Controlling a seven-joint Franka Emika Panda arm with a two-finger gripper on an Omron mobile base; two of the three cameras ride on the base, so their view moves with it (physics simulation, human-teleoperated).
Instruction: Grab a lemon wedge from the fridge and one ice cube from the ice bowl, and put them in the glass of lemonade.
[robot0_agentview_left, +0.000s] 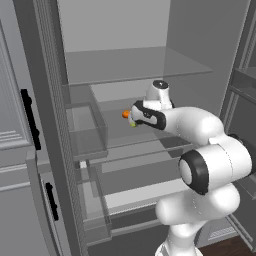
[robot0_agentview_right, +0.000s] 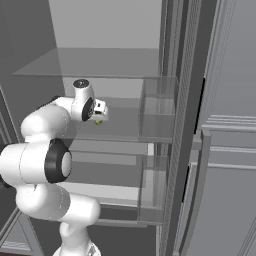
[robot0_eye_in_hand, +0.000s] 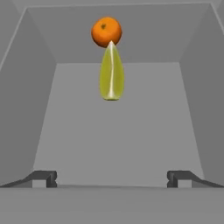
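The hand (robot0_eye_in_hand: 111, 177) reaches into the open fridge (robot0_agentview_left: 150, 65) with its fingers (robot0_eye_in_hand: 43, 177) spread as wide as they go, gripping nothing and touching nothing. The lemon wedge (robot0_eye_in_hand: 111, 74) lies on the glass shelf (robot0_eye_in_hand: 118, 144) ahead of the fingertips, centred between them but apart from them. Just behind the wedge sits an orange (robot0_eye_in_hand: 106, 31). In the left base view the orange (robot0_agentview_left: 125, 114) peeks out beside the wrist.

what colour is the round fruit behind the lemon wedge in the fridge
Orange, seen best in the hand view, just beyond the yellow-green lemon wedge.
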